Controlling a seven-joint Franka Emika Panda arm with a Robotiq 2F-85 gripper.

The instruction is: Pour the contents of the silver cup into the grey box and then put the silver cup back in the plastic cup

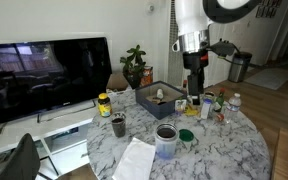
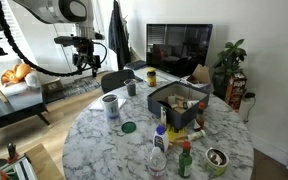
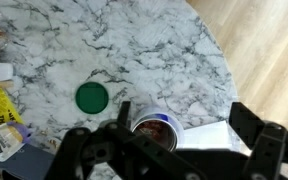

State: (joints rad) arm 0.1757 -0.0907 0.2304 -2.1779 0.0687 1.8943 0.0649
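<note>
**Open gripper high up, nested cups close to the edge**

The gripper [image 1: 193, 68] hangs well above the worktop [image 1: 219, 145] with its jaws spread wide and nothing between them. The silver cup [image 3: 154, 127] stands upright inside the plastic cup [image 1: 165, 146], close to the worktop's edge, with the wooden floor [image 3: 264, 50] not far beyond. The grey box [image 2: 176, 96] sits further in, towards the opposite edge.

What worries me most is the grip. The two rims sit so close together that the jaws could take the plastic cup as well, so both would come up together. A finger might also land on a rim and tip the pair. So near the edge, a nudge could send them to the floor. The box already has things in it, and a water bottle [image 2: 159, 152] stands near it, so a low swing might clip one of them or spill short of the box. I cannot make out what the silver cup holds.

By my count there is one silver cup, one plastic cup, one grey box and one gripper. Besides these I see one green lid [image 3: 92, 97] just beside the cups, one smaller dark cup [image 1: 118, 125] and one water bottle.
</note>
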